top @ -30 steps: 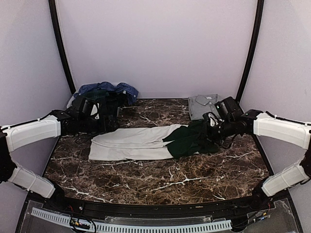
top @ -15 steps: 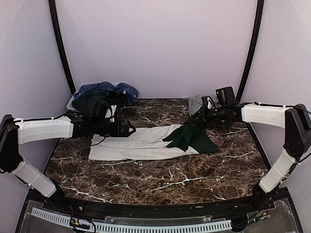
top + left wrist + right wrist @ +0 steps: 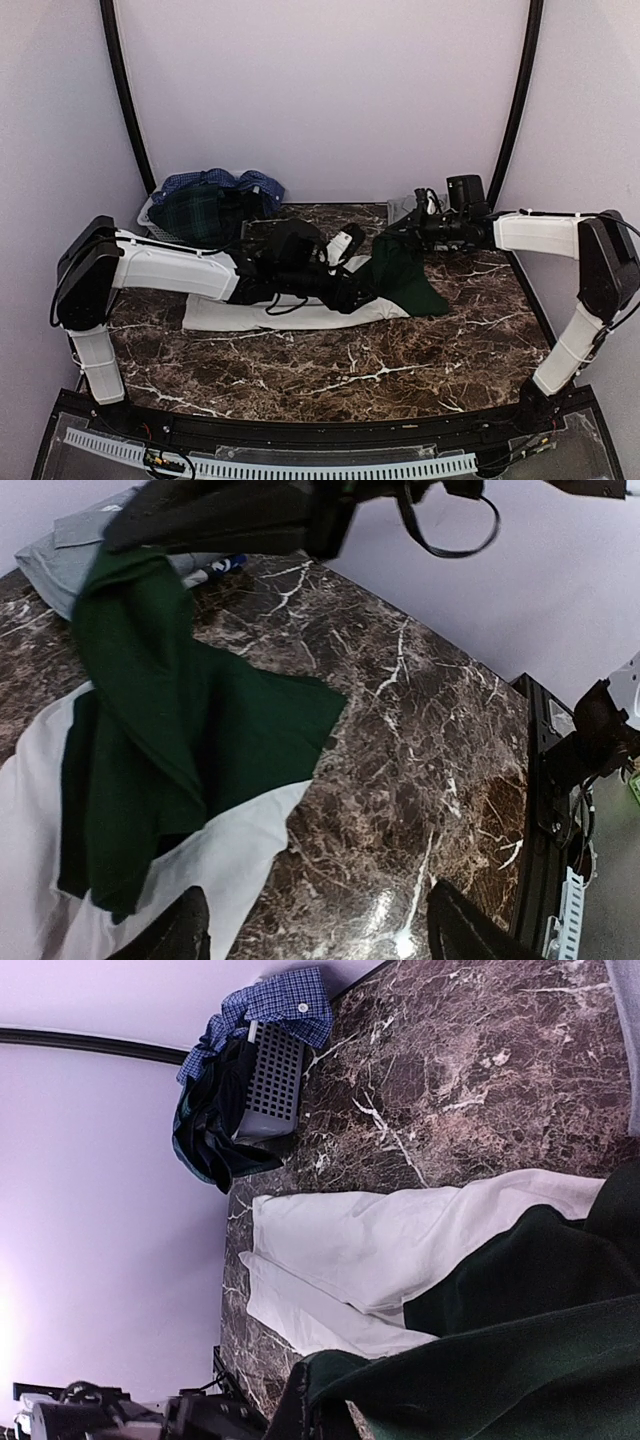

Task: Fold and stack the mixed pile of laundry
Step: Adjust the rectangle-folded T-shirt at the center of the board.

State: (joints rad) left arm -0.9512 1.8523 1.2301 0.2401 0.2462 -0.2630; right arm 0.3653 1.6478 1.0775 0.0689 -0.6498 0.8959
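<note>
Now, from above: the white tee (image 3: 230,318) is laid flat mid-table, its green sleeve (image 3: 400,280) pinched up by the right gripper (image 3: 398,232), likely for folding inward. Left wrist: the left gripper (image 3: 320,930) is held wide above the tee. Right wrist: the remaining pile (image 3: 215,1125) is draped over the basket (image 3: 272,1080).

Left gripper (image 3: 325,935) spread; right gripper (image 3: 402,228) clamped.

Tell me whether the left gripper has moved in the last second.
Yes. The left gripper swept rightward, away from the pale grey slatted plastic basket, toward the white tee's dark green sleeve.
</note>
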